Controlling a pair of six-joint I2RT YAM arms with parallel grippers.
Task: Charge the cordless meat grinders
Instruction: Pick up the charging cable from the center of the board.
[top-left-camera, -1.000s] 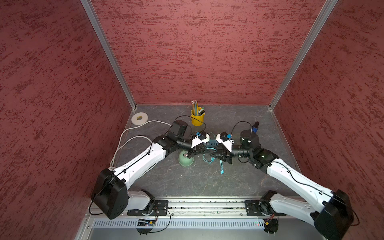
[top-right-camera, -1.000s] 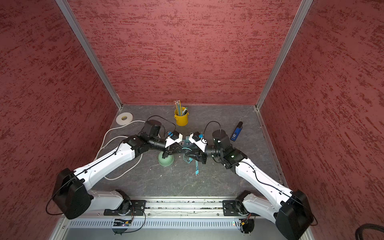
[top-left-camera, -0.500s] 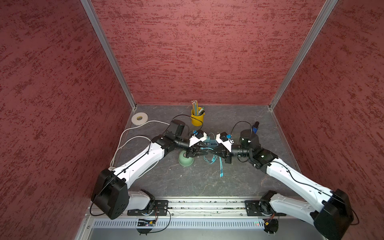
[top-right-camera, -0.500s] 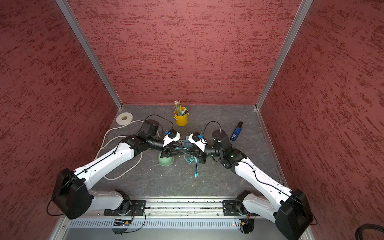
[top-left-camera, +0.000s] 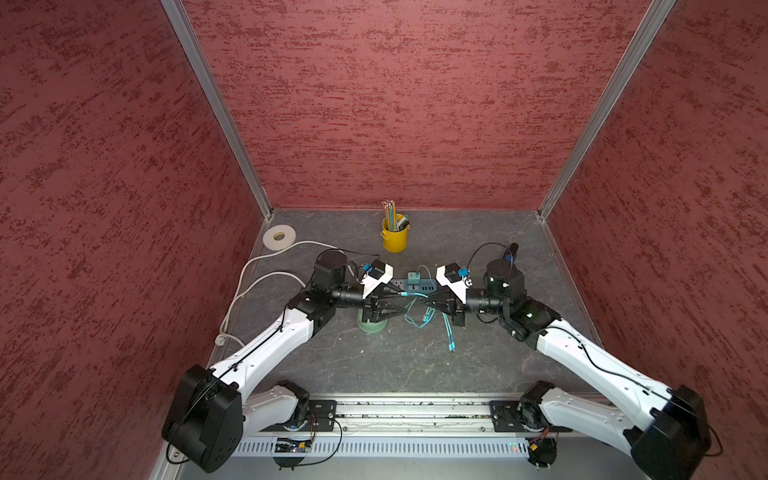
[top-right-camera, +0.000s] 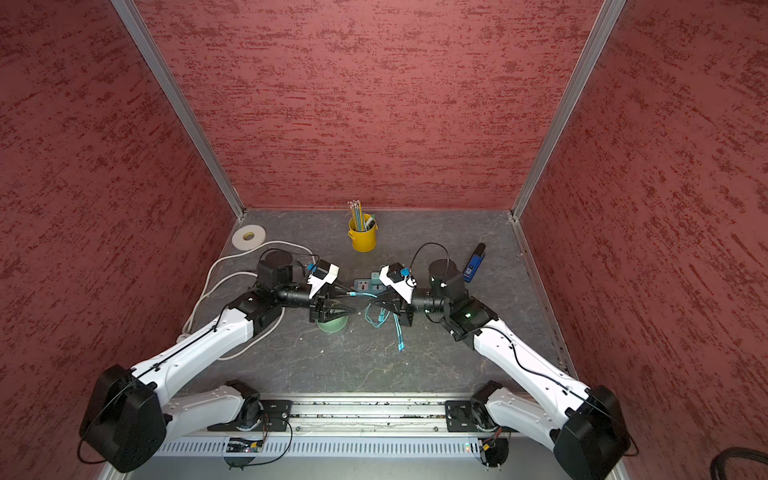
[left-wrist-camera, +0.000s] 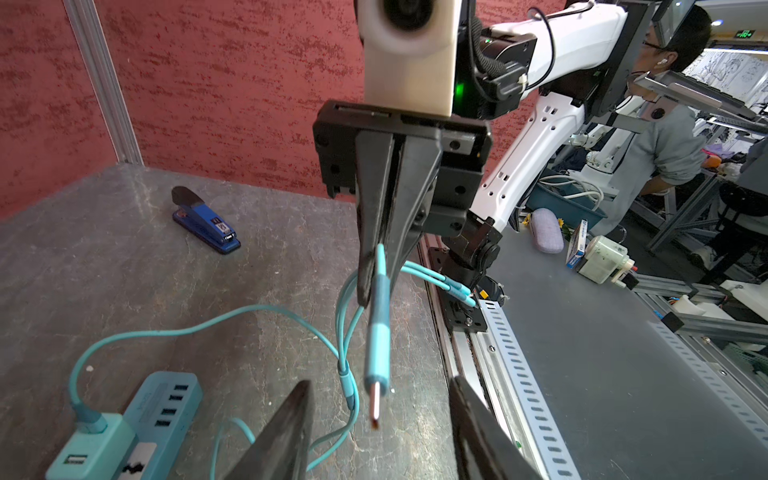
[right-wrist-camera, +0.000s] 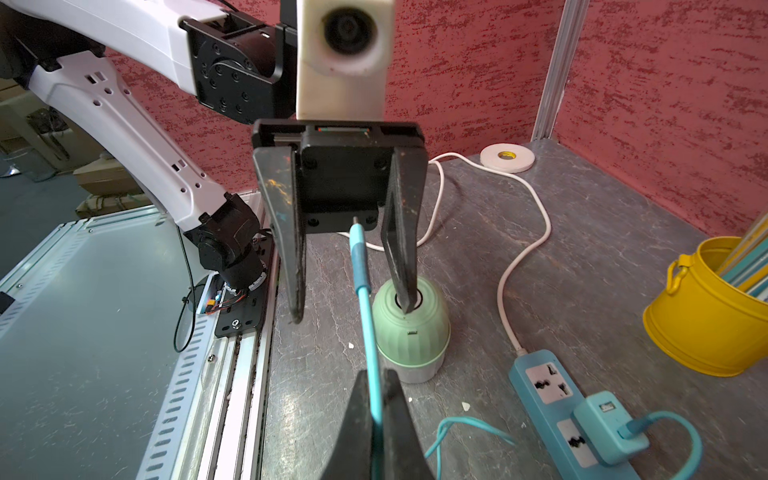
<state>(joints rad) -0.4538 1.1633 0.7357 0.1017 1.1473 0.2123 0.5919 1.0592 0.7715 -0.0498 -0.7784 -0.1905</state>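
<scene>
My left gripper (top-left-camera: 398, 302) and right gripper (top-left-camera: 427, 304) almost meet, tip to tip, so there is hardly any room between them. The green grinder (top-left-camera: 371, 327) sits right under the left one. Loops of teal cable (left-wrist-camera: 380, 328) lie under the right one. The power strip (right-wrist-camera: 540, 374) lies flat just behind. The white cord (right-wrist-camera: 501, 299) runs down the left side. The front of the table (top-left-camera: 395, 370) is bare and wide.
</scene>
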